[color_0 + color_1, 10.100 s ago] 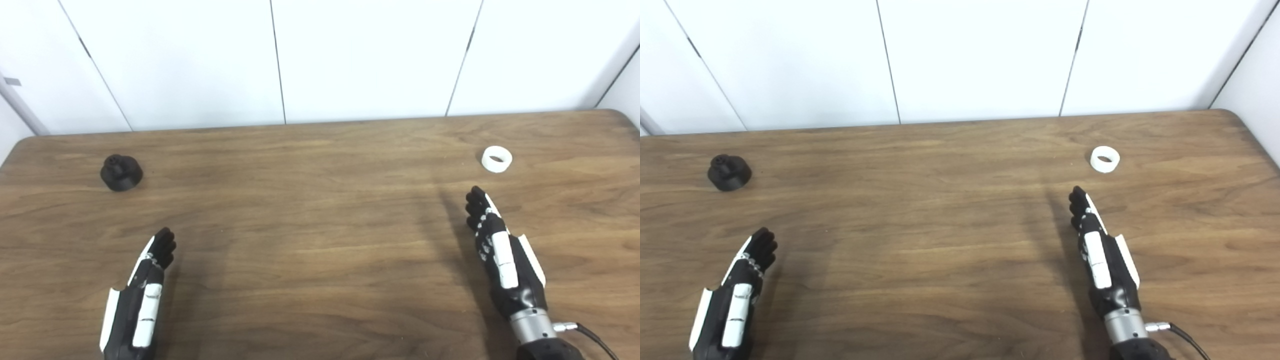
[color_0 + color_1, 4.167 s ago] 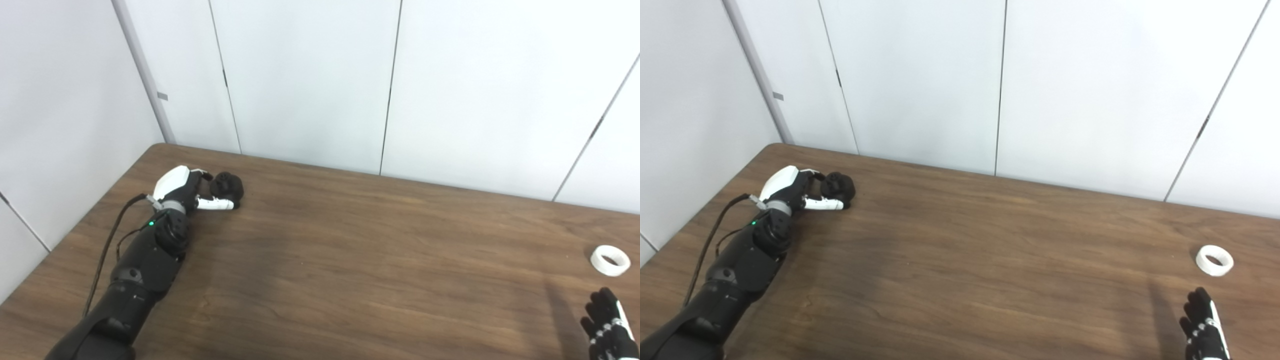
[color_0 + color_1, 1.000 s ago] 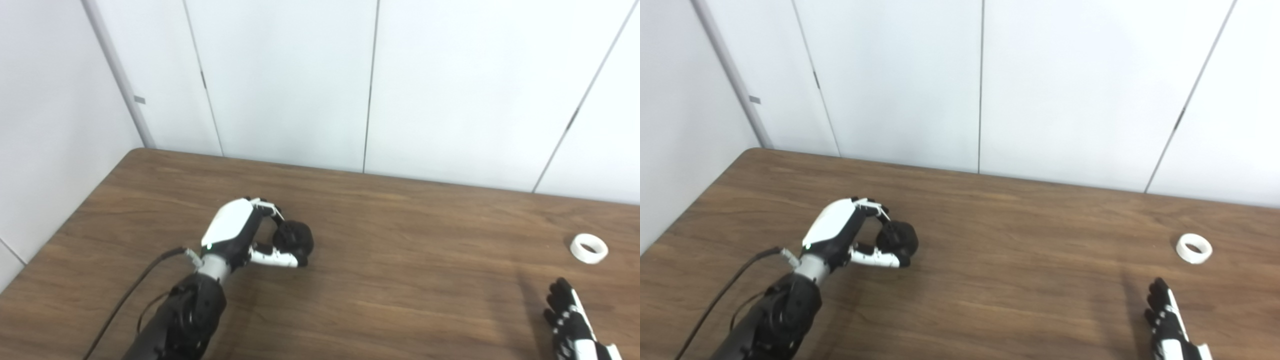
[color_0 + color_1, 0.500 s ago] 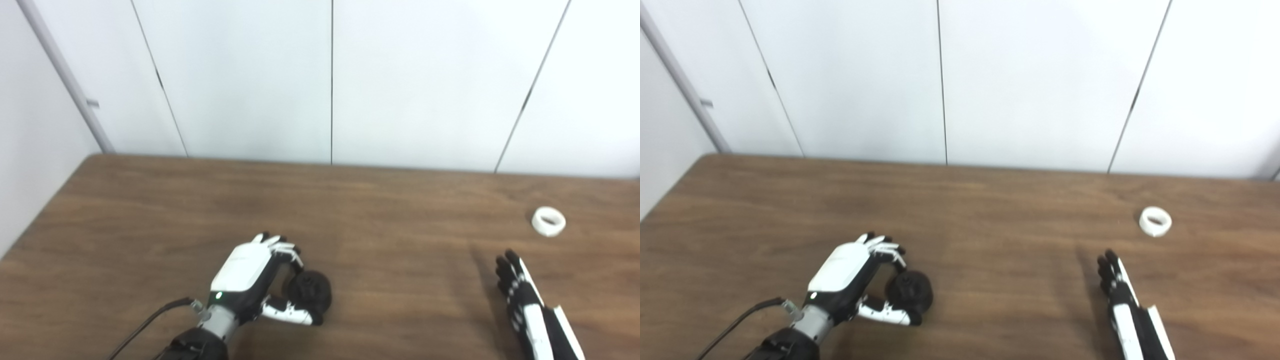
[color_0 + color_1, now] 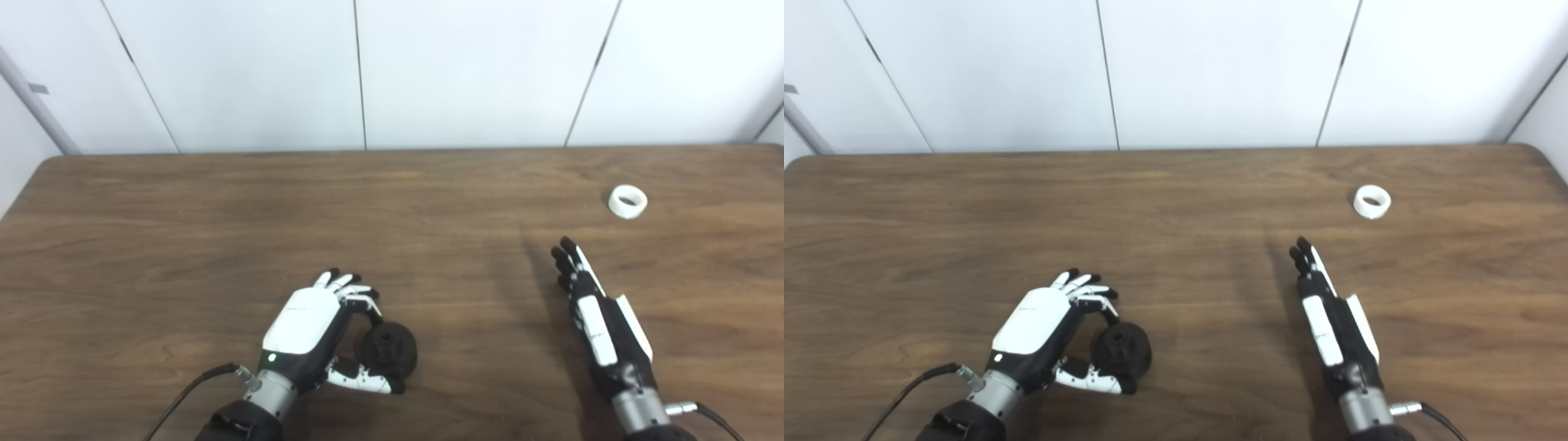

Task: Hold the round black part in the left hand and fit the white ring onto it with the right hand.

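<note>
The round black part (image 5: 388, 350) is pinched between the thumb and fingers of my left hand (image 5: 318, 334), near the table's front middle, at or just above the wood. It also shows in the right eye view (image 5: 1122, 350). The white ring (image 5: 628, 201) lies flat on the table at the far right, also seen in the right eye view (image 5: 1372, 201). My right hand (image 5: 597, 318) is open and empty, fingers straight, edge-on to the table, a hand's length short of the ring and to its left.
The brown wooden table (image 5: 184, 233) runs to a white panelled wall (image 5: 367, 67) at the back. Its rounded right corner shows in the right eye view (image 5: 1540, 150). Cables trail from both wrists at the bottom edge.
The camera has swung right and down. My left hand has carried the black part from the far left toward the front middle. The right hand stays open near the ring.
</note>
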Tool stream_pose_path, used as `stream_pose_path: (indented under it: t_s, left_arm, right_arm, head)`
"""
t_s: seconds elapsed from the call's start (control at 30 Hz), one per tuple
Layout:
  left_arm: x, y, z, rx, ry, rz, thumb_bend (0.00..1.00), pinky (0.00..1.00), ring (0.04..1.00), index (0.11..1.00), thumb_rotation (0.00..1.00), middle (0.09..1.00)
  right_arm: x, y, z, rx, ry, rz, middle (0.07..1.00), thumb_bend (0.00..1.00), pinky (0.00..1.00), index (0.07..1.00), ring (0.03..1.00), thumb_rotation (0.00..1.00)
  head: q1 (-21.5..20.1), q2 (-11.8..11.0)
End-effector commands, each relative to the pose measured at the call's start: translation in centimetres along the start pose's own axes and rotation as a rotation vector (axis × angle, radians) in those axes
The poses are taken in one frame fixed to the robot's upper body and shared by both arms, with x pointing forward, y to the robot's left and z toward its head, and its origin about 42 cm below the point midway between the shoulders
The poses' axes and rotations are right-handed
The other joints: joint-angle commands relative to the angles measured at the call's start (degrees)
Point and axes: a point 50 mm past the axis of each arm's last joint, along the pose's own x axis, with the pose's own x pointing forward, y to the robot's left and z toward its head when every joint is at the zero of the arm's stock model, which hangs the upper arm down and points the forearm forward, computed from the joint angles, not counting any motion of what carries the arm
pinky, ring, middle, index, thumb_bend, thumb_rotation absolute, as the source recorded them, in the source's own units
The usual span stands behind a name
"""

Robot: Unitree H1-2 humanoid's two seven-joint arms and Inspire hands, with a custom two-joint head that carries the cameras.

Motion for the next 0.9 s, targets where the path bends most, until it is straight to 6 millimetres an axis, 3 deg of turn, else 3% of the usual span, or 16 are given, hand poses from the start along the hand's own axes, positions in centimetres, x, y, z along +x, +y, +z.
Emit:
stream_pose_path:
  t_s: [0.0,0.23,0.4,0.63,0.8,0.87]
  left_arm:
    - [-0.1,0.4,0.4,0.032,-0.035,0.037,0.52,1.0,0.919,0.484,0.06,0.805]
    - [-0.3,-1.0,0.3,0.054,-0.035,0.04,0.52,1.0,0.921,0.485,0.06,0.808]
    - [-0.5,-1.8,-0.3,0.049,-0.035,0.047,0.52,1.0,0.923,0.485,0.06,0.81]
    - [-0.7,-2.6,-0.8,0.052,-0.025,0.054,0.52,1.0,0.923,0.484,0.06,0.804]
    - [-0.7,-2.9,-0.9,0.056,-0.02,0.047,0.52,1.0,0.924,0.484,0.06,0.806]
    - [-0.8,-3.0,-1.0,0.054,-0.017,0.043,0.52,1.0,0.927,0.485,0.06,0.81]
  right_arm:
    - [-3.2,1.2,-0.3,0.049,0.046,-0.035,0.961,0.56,1.0,0.973,0.989,1.0]
    - [-2.9,1.3,0.3,0.067,0.045,-0.055,0.952,0.57,1.0,0.959,0.987,1.0]
    - [-2.4,1.3,1.0,0.075,0.025,-0.074,0.94,0.53,1.0,0.939,0.976,0.94]
    - [-1.6,0.3,2.3,0.036,-0.015,-0.131,0.915,0.56,0.97,0.897,0.948,0.79]
    - [-0.8,-1.5,3.9,-0.094,-0.016,-0.21,0.884,0.57,0.88,0.839,0.906,0.65]
    - [-0.2,-2.2,4.7,-0.121,-0.026,-0.231,0.875,0.58,0.89,0.838,0.903,0.57]
  head:
    - [-0.4,0.6]
    - [-0.8,1.2]
    - [-2.3,1.7]
    - [-4.1,1.5]
    - [-5.4,0.5]
    - [-6.4,-0.1]
